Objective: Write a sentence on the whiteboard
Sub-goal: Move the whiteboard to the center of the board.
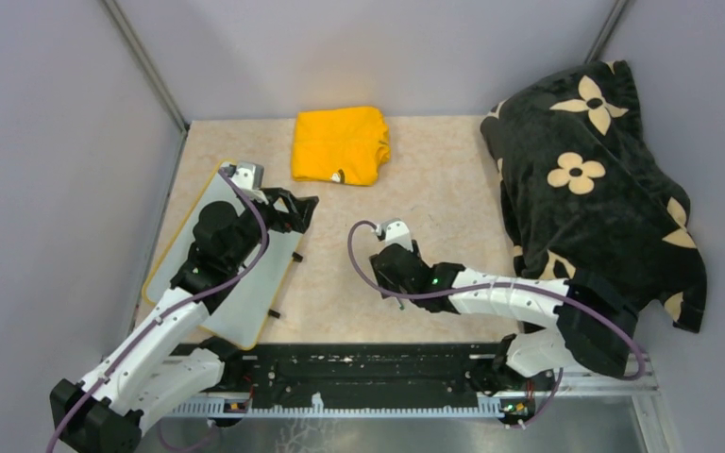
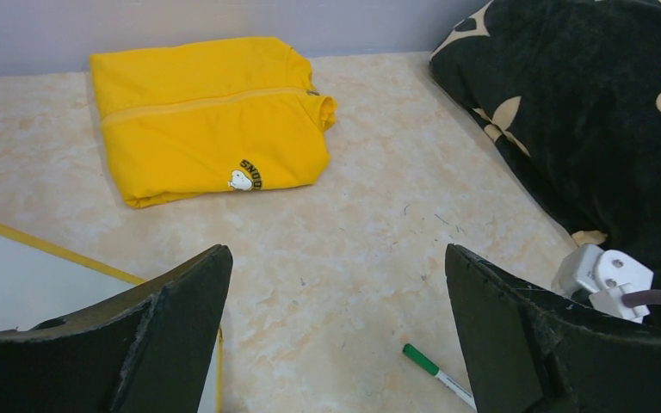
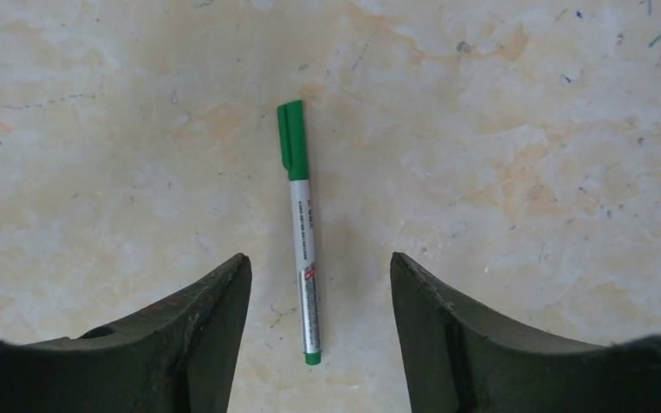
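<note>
Right claw [image 3: 318, 262] jaws apart, green pen [image 3: 303, 224] lying flat between fingers, untouched; left claw [image 2: 336, 254] spread wide, whiteboard [image 2: 17, 280] corner under and left of its left finger, yellow cloth [image 2: 206, 112] ahead.

A robot test booth: plain grey partition walls [image 1: 57, 142] box in a marbled tabletop [image 1: 434, 179] with a bolted mounting rail [image 1: 368, 373].

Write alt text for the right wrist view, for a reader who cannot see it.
A green-capped marker lies flat on a beige marbled table, cap pointing away, between the two dark fingers of the right gripper. The fingers stand apart on either side of its lower half, not touching it.
</note>
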`<act>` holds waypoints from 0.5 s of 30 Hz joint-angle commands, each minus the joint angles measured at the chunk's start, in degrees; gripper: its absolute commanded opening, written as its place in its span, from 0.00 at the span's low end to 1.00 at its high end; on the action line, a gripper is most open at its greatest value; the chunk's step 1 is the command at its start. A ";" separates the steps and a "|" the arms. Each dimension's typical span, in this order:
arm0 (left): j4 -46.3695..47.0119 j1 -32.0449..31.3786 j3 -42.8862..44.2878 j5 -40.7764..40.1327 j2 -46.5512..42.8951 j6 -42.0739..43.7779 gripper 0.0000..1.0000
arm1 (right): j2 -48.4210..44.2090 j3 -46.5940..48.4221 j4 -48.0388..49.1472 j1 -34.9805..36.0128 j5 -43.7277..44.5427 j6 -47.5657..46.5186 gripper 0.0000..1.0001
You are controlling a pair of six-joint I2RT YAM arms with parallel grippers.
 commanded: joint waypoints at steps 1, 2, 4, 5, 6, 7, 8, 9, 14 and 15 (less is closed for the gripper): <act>1.93 -0.36 -0.03 0.95 -0.56 0.14 0.99 | 1.80 2.79 6.47 0.29 -3.30 1.35 0.60; 1.95 -0.33 -0.04 0.92 -0.60 0.14 0.99 | 2.11 2.77 8.13 0.29 -4.66 1.11 0.59; 1.95 -0.36 0.04 0.93 -0.57 0.14 0.99 | 3.62 3.64 10.11 0.27 -6.60 0.92 0.59; 1.89 -0.36 0.07 0.94 -0.61 0.18 0.99 | 4.60 4.46 10.82 0.14 -7.14 0.72 0.58; 1.79 -0.36 0.09 0.94 -0.69 0.22 0.99 | 5.59 5.17 11.79 0.18 -8.02 0.25 0.58; 1.67 -0.36 0.15 0.93 -0.80 0.35 0.99 | 6.42 5.64 13.40 0.17 -9.36 -0.66 0.57; 1.57 -0.36 0.17 0.94 -0.91 0.48 0.99 | 7.04 5.94 15.82 0.27 -11.13 -2.01 0.56; 1.48 -0.35 0.26 0.90 -1.10 0.86 0.99 | 7.56 5.87 18.30 0.41 -13.07 -3.23 0.55; 0.46 -0.31 0.47 -0.80 -2.80 1.91 0.99 | 10.42 5.34 30.89 0.90 -20.97 -11.95 0.55; 0.22 -0.36 0.45 -1.84 -3.37 1.89 0.99 | 11.10 5.39 32.83 0.90 -22.41 -13.33 0.56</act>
